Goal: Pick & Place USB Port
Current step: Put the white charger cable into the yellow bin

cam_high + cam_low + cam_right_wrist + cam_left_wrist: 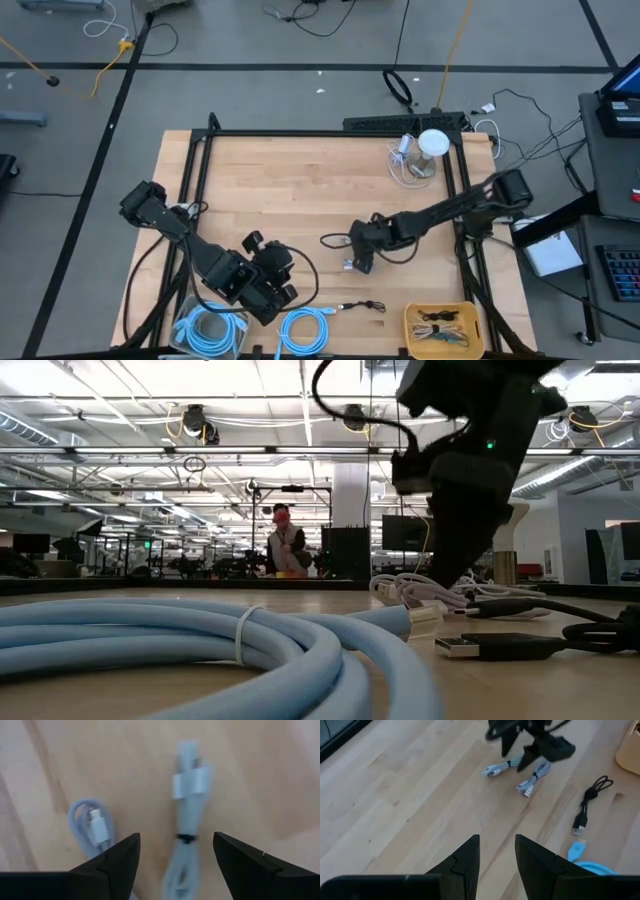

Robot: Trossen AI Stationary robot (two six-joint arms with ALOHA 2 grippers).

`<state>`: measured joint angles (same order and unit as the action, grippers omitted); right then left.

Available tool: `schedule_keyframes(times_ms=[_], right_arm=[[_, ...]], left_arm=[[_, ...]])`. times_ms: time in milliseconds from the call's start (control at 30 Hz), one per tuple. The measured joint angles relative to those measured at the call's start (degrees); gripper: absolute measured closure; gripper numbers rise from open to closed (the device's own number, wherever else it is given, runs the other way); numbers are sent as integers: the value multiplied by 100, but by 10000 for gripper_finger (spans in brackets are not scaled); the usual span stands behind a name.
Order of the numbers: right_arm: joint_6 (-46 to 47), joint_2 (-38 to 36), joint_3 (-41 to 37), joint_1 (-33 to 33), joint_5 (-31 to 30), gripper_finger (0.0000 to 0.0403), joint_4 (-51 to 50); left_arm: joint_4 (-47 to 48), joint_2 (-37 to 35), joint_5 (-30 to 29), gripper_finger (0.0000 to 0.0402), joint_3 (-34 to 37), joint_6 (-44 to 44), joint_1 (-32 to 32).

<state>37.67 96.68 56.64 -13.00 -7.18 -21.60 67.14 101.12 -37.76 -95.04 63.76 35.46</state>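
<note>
Two light grey tied USB cable bundles lie flat on the wooden table. One lies between the open fingers of my right gripper, which points down just above it. The other lies beside it. In the high view my right gripper is at the table's middle, over the bundles. They also show in the left wrist view. My left gripper is open and empty at the near left.
A black USB cable lies near the front edge. Two blue cable coils lie at the front left. A tan tray holding cables stands at the front right. A round container with a white top stands at the far right.
</note>
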Motion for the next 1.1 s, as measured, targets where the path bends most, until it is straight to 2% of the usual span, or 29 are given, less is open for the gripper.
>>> schedule_keyframes(times_ms=[133, 233, 333, 433, 567, 733, 867, 1000, 1100], right_arm=[[14, 414, 24, 14, 256, 157, 303], [-3, 588, 35, 16, 213, 177, 249], [-13, 617, 35, -15, 63, 225, 142], [-48, 569, 22, -23, -149, 291, 79], [-192, 573, 24, 31, -131, 376, 56], [-160, 574, 26, 57, -150, 372, 38], [-238, 158, 78, -120, -155, 375, -331], [-312, -690, 402, -523, -150, 375, -861], [-327, -1349, 679, -1086, -129, 375, -1652]], left_arm=[[54, -2, -2, 275, 0, 75, 71], [71, -2, 0, 275, 0, 108, 137], [71, -2, -2, 275, 0, 126, 163], [75, -2, -24, 275, 0, 113, 175], [80, -2, -31, 275, 0, 82, 179], [77, -2, -107, 275, 0, 82, 175], [76, -2, -105, 275, 0, 93, 177], [81, -2, -109, 275, 0, 64, 177], [92, -2, -142, 275, 0, 28, 177]])
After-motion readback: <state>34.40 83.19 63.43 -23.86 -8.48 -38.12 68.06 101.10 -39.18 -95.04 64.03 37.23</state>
